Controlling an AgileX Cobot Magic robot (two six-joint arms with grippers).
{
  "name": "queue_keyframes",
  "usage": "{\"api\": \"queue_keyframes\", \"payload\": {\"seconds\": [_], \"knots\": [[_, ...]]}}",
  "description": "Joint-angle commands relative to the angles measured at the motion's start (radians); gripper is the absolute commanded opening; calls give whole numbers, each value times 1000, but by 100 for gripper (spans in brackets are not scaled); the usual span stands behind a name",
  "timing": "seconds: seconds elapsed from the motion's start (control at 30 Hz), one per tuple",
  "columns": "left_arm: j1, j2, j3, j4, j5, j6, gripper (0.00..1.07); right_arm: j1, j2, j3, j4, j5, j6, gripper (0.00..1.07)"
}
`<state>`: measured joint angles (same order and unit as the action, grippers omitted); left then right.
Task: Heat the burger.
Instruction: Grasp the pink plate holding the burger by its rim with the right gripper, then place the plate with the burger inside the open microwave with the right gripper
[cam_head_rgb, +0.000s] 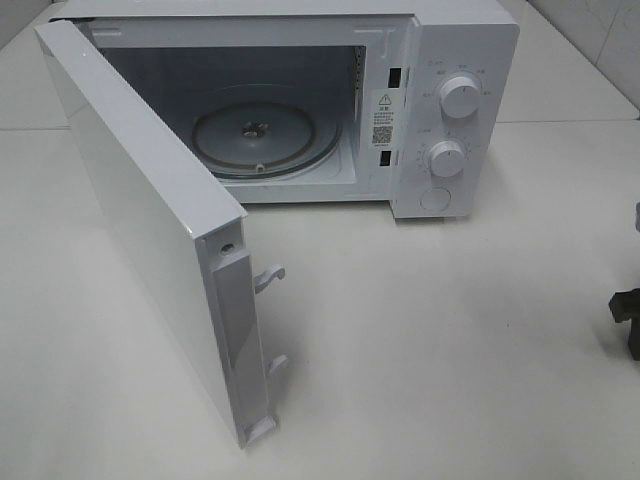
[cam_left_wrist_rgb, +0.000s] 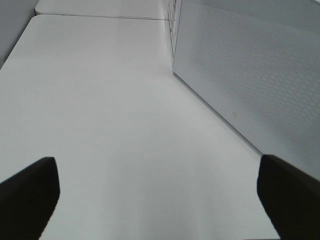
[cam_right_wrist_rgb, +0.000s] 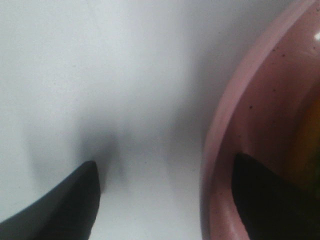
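Observation:
The burger is not clearly in view; only a blurred yellow-brown patch (cam_right_wrist_rgb: 311, 130) shows on the pink plate (cam_right_wrist_rgb: 220, 150) in the right wrist view. My right gripper (cam_right_wrist_rgb: 167, 200) is open and straddles the plate's rim, one finger (cam_right_wrist_rgb: 265, 200) inside the plate and the other (cam_right_wrist_rgb: 70, 205) outside over the table. In the exterior view only a dark part of it (cam_head_rgb: 626, 315) shows at the right edge. My left gripper (cam_left_wrist_rgb: 160, 195) is open and empty, low over the bare table beside the microwave door.
The white microwave (cam_head_rgb: 440, 100) stands at the back with its door (cam_head_rgb: 140, 220) swung wide open towards the front left. Its glass turntable (cam_head_rgb: 265, 135) has nothing on it. The door's perforated panel (cam_left_wrist_rgb: 250, 65) is close to my left gripper.

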<state>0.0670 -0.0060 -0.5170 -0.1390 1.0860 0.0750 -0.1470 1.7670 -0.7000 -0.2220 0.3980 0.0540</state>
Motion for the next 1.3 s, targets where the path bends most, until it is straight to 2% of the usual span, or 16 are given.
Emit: {"api": "queue_keyframes", "payload": {"seconds": [0.03,0.07,0.1,0.13,0.17,0.2,0.27,0.3,0.37,0.93,1.3], "knots": [[1,-12,3,-5,-16,-4,102,-6,17,5,7,3,20,58],[1,-12,3,-5,-16,-4,102,-6,17,5,7,3,20,47],[1,-12,3,-5,-16,-4,102,-6,17,5,7,3,20,47],[1,-12,3,-5,-16,-4,102,-6,17,5,8,4,20,43],[1,-12,3,-5,-16,-4,102,-6,17,4,9,8,20,30],[1,-12,3,-5,-16,-4,102,-6,17,4,9,8,20,30],[1,-12,3,-5,-16,-4,102,-6,17,4,17,13,27,15],[1,-12,3,-5,-16,-4,102,-6,17,4,17,13,27,15],[1,-12,3,-5,-16,-4,102,-6,17,4,27,15,26,2],[1,-12,3,-5,-16,-4,102,2,-2,4,31,34,31,0],[1,-12,3,-5,-16,-4,102,140,-12,5,-110,99,184,0]]}}
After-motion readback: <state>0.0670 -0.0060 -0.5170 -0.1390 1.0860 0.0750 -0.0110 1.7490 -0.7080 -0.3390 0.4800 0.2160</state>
